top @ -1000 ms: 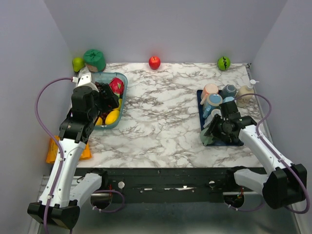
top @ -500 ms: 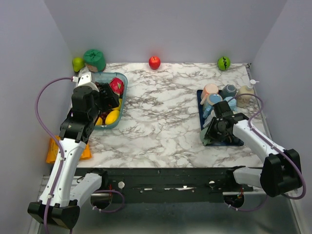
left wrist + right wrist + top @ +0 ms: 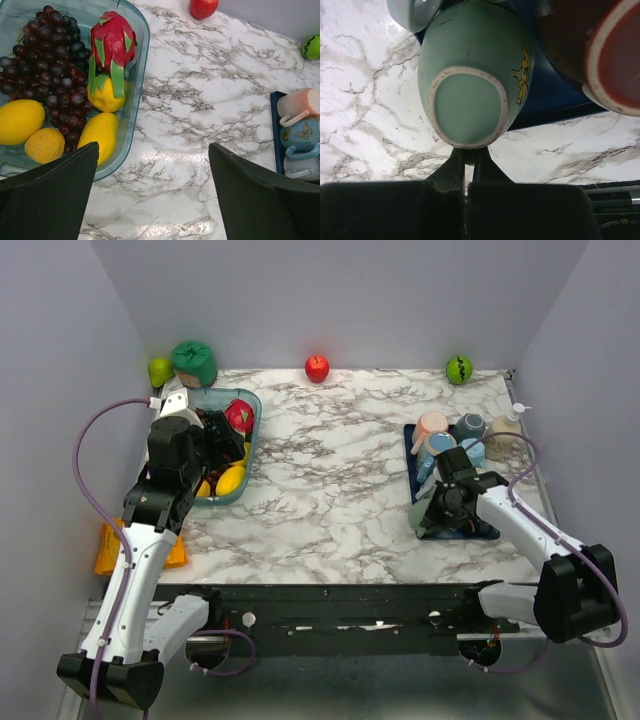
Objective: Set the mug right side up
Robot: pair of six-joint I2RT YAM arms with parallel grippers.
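Right hand point(image 3: 468, 171) is pressed together beside the upside-down green mug point(image 3: 472, 75) on the blue tray's point(image 3: 552, 102) near-left corner; it has the mug in its grip.

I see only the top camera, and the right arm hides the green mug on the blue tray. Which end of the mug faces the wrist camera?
Observer: The base of the green mug, which has a pale ring.
Operator: Is the right claw closed?
Observer: Yes, the right claw is shut, fingertips meeting just below the mug.
Operator: And the left claw?
Observer: The left claw is wide open above the marble table.
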